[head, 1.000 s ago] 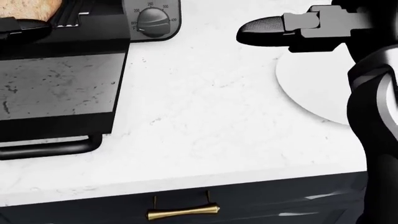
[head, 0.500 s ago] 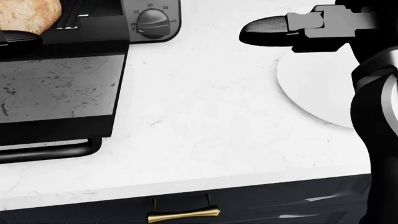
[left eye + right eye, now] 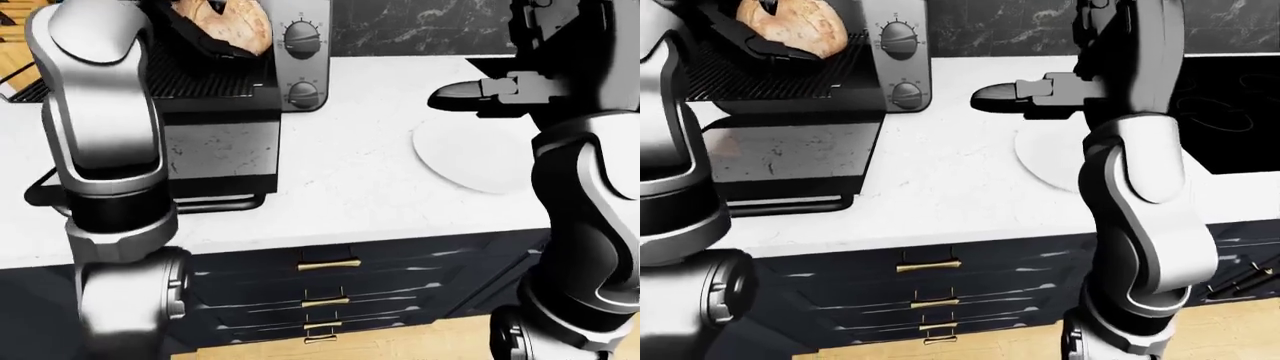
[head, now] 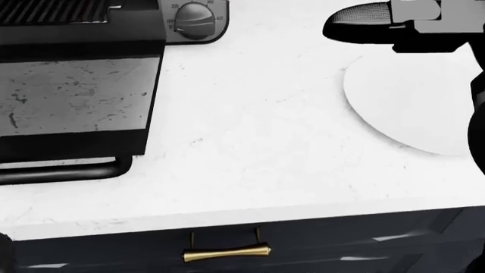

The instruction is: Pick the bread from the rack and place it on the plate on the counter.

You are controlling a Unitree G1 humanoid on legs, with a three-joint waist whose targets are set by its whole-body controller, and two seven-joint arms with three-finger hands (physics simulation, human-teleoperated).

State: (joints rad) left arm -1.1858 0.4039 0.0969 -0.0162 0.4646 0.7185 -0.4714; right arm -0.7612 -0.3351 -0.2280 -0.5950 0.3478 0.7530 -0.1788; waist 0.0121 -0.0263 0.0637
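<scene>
Judging by the crusty bread (image 3: 790, 26) on the oven rack (image 3: 770, 75), it's light but crushable, so cradle its sides gently; left fingers (image 3: 780, 46) seem curled around it, right fingers (image 3: 1005, 96) unclear.

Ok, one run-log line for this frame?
left hand: round crusty brown bread, over black oven rack | right hand: empty above round white plate

Glossy silver arm shells alternate with black joint segments; the right hand (image 3: 470, 94) ends in dark, rounded fingers.
</scene>
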